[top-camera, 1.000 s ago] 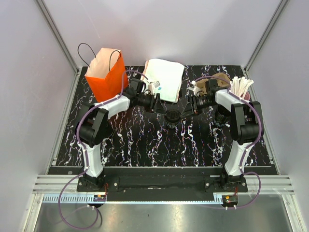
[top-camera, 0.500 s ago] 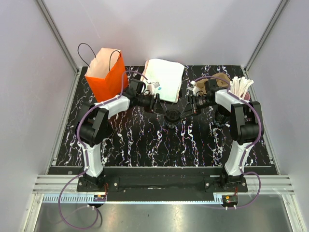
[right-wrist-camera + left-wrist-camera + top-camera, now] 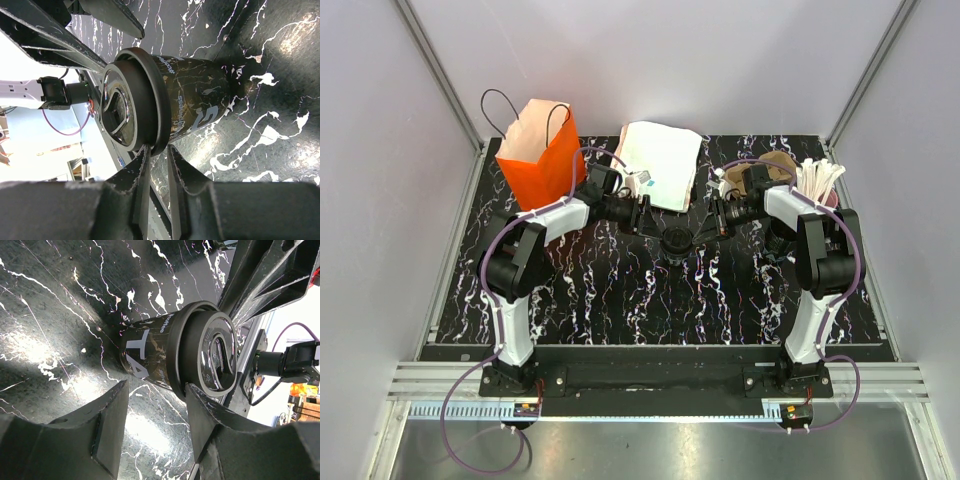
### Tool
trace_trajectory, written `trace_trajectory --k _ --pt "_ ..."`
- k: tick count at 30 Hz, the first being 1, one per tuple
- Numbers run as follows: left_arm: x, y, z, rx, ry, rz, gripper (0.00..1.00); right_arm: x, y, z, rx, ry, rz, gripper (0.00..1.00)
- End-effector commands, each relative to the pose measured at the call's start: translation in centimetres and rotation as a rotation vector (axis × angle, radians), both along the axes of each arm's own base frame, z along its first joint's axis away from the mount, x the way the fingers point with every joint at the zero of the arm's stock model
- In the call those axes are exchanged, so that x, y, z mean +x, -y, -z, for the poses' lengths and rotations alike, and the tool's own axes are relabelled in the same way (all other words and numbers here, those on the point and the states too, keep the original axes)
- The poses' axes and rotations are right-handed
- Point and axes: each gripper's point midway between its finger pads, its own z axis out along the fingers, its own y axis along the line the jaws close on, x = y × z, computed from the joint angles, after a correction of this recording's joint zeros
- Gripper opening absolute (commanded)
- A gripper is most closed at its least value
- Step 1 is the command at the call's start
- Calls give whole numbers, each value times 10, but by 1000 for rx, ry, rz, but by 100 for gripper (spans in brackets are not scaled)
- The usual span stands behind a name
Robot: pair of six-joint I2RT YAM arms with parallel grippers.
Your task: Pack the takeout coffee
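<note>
The takeout coffee [image 3: 676, 241] is a black printed cup with a black lid, standing mid-table between both arms. My right gripper [image 3: 697, 232] is shut on the rim of its lid; in the right wrist view the fingertips [image 3: 143, 155] pinch that rim, and the cup [image 3: 195, 107] rests on the marbled table. My left gripper [image 3: 656, 228] is open beside the cup. In the left wrist view the cup [image 3: 145, 357] sits just beyond my spread fingers [image 3: 112, 415], and one finger is close to the lid [image 3: 207, 357].
An orange paper bag [image 3: 537, 152] stands open at the back left. A white folded bag [image 3: 663, 162] lies at the back middle. A pink cup of white sticks [image 3: 818, 180] and a brown item [image 3: 776, 163] are at the back right.
The cup and both grippers have stayed in place. My right gripper has closed further.
</note>
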Motion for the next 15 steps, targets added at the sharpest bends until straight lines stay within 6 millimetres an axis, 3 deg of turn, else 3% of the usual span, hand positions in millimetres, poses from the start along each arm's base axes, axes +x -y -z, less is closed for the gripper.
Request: trace_trajectory --k 1,15 --pt "-4 1 20 68 15 8 51 -7 2 50 -169 -2 -25 22" --pt "-7 0 39 130 -22 4 50 -8 8 84 -319 -36 -17 23"
